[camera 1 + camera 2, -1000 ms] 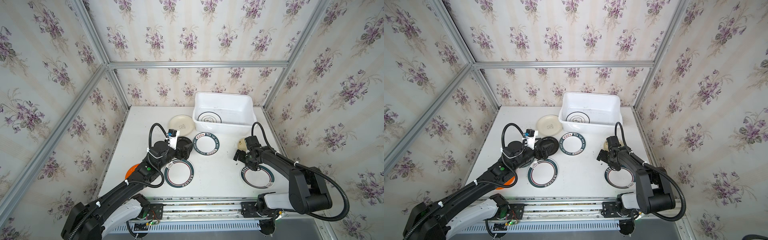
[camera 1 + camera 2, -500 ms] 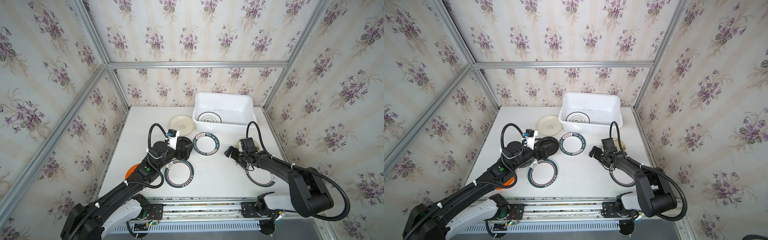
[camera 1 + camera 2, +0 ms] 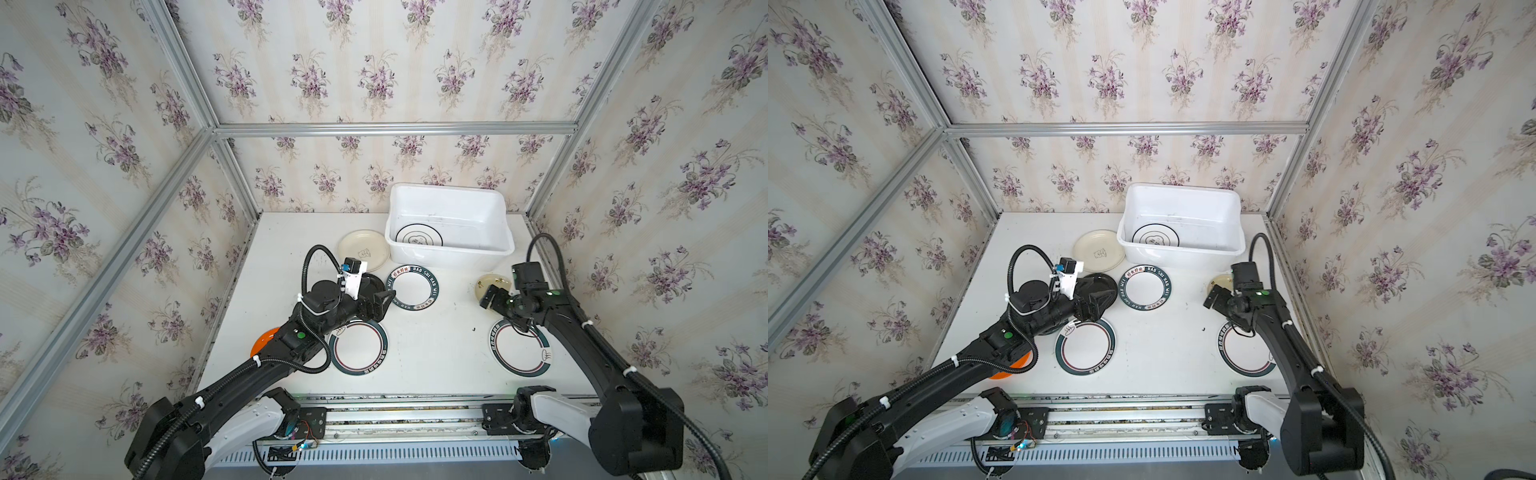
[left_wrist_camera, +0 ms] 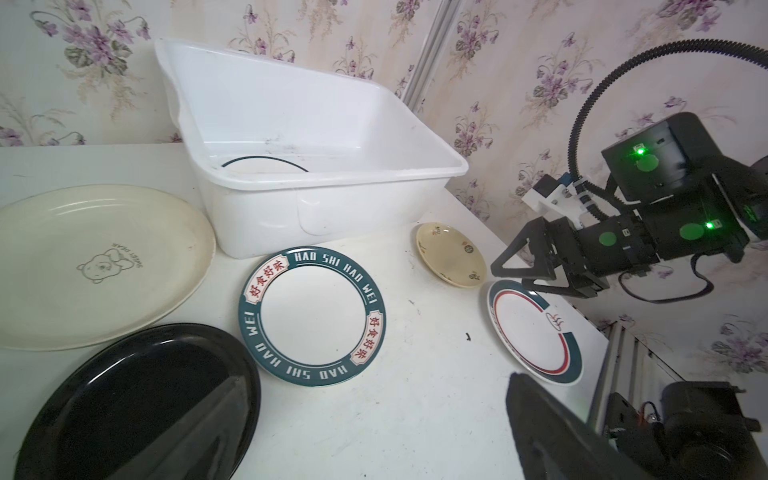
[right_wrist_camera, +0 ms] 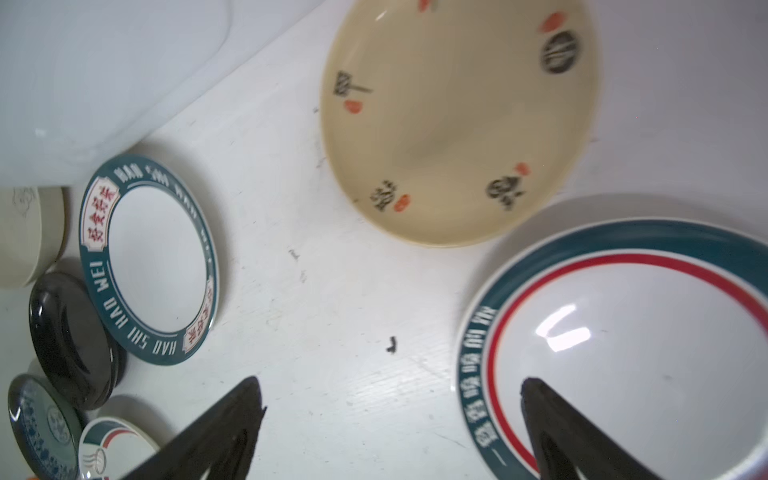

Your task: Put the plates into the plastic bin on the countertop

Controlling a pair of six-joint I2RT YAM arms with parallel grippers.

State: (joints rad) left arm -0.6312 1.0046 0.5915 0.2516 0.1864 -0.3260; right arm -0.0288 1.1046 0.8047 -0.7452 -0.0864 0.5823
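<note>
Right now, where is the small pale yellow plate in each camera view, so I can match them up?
Top view: pale yellow plate in front of the plastic bin's right end.
Top view: same place.
Left wrist: between the bin and the red-ringed plate, at.
Right wrist: next to the red-ringed plate, looming large.
Shared landmark: the HAO SHI HAO WEI plate.

The bin point(image 3: 449, 259) is plain white, and the white plate point(image 3: 418, 239) in it is ringed in black. The cream plate point(image 3: 363, 249) is marked with a faint bear outline. The black plate point(image 4: 137, 399) is glossy. The lettered plate point(image 4: 312, 316) is white with a teal rim, white letters and red characters. The yellow plate point(image 5: 457, 120) is pale, with dark signs and red spots. The ringed plate point(image 5: 623, 353) is white, banded in teal and red. The orange plate point(image 3: 262, 345) is plain. The wallpaper point(image 3: 374, 75) is cream-striped with purple flowers.
</note>
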